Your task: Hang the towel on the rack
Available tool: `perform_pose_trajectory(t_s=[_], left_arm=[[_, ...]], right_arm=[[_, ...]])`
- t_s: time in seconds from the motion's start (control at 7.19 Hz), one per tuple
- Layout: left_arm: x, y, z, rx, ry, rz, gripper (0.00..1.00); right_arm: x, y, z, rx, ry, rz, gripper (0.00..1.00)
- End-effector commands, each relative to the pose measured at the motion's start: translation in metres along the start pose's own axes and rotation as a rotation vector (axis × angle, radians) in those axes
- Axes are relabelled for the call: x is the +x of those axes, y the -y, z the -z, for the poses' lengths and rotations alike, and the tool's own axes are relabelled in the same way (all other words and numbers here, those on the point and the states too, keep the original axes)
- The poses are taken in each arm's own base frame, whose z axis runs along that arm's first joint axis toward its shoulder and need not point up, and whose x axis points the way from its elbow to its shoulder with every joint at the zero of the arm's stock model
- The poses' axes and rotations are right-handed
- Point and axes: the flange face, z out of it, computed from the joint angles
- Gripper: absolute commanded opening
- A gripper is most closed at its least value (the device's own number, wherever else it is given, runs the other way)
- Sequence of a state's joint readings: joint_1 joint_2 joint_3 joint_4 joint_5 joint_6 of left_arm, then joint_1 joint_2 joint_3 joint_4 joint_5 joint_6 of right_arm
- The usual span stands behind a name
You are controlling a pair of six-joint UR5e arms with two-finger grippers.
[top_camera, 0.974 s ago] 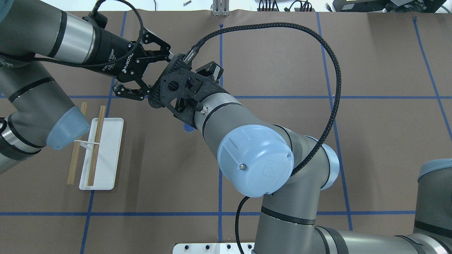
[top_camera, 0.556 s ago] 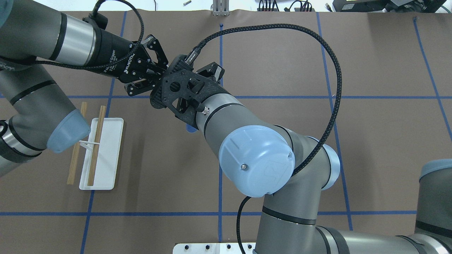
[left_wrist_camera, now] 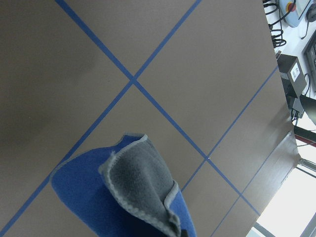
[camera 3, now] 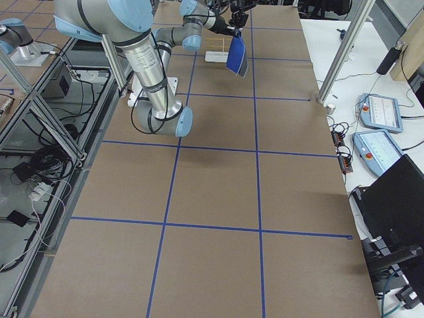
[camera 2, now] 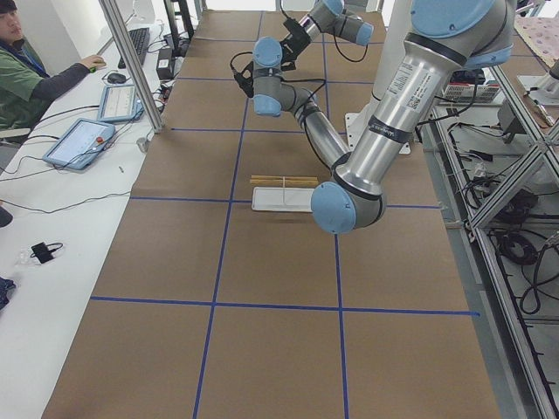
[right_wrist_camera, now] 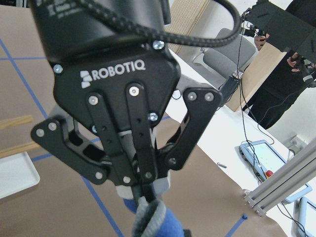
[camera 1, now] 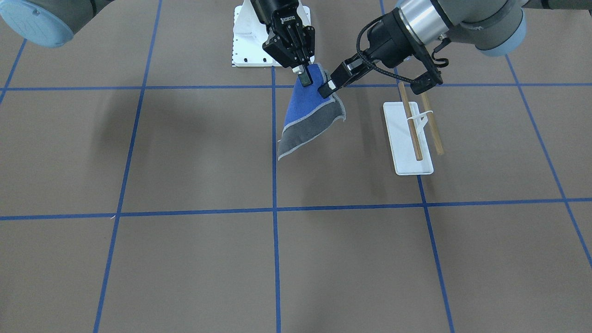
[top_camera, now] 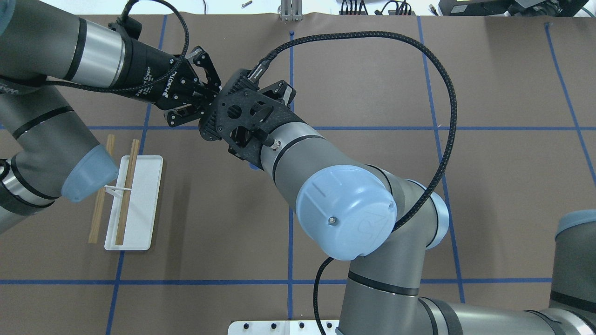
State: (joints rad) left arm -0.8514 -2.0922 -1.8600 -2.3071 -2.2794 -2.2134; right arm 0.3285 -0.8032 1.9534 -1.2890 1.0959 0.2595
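exterior front-facing: left hand (camera 1: 325, 88), right hand (camera 1: 303, 79) both clamped on towel (camera 1: 309, 118) above brown table (camera 1: 185, 152), blue tape grid (camera 1: 274, 210).

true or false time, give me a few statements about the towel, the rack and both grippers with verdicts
1. The towel is draped over the rack. False: it hangs in the air from the grippers, and the dowels are bare.
2. The left gripper and the right gripper are both shut on the towel's upper part. True.
3. The rack stands on the robot's left half of the table. True.
4. Only the towel's blue side shows. False: a dark grey side with a pale stitched edge shows below the blue.
5. The right gripper is open above the rack. False: it is shut on the towel, off to the rack's side.
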Motion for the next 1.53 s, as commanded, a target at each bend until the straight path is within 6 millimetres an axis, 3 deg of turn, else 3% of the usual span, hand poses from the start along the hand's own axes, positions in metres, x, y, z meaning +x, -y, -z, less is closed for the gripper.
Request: perform_pose_trajectory(t_s=[0.0, 0.28, 0.56, 0.7, 1.11, 1.39], left_arm=[[-0.001, 0.002, 0.000, 0.003, 0.001, -0.002, 0.00], [0.002, 0.006, 0.007, 0.014, -0.007, -0.002, 0.00], [0.007, 0.015, 0.019, 0.031, -0.017, -0.001, 0.00], [0.002, 0.022, 0.024, 0.042, -0.013, -0.011, 0.00], [-0.015, 0.026, 0.042, 0.016, 0.020, -0.067, 0.00], [-0.038, 0.044, 0.063, 0.046, 0.036, -0.109, 0.00]], right_arm=[[0.000, -0.011, 0.001, -0.009, 0.029, -0.307, 0.99], [0.002, -0.016, 0.001, -0.043, 0.078, -0.356, 0.99], [0.032, -0.031, -0.002, -0.093, 0.105, -0.405, 0.99], [0.064, -0.044, -0.010, -0.153, 0.132, -0.447, 0.99], [0.216, -0.076, -0.036, -0.459, 0.129, -0.586, 1.00], [0.289, -0.101, -0.056, -0.591, 0.132, -0.675, 1.00]])
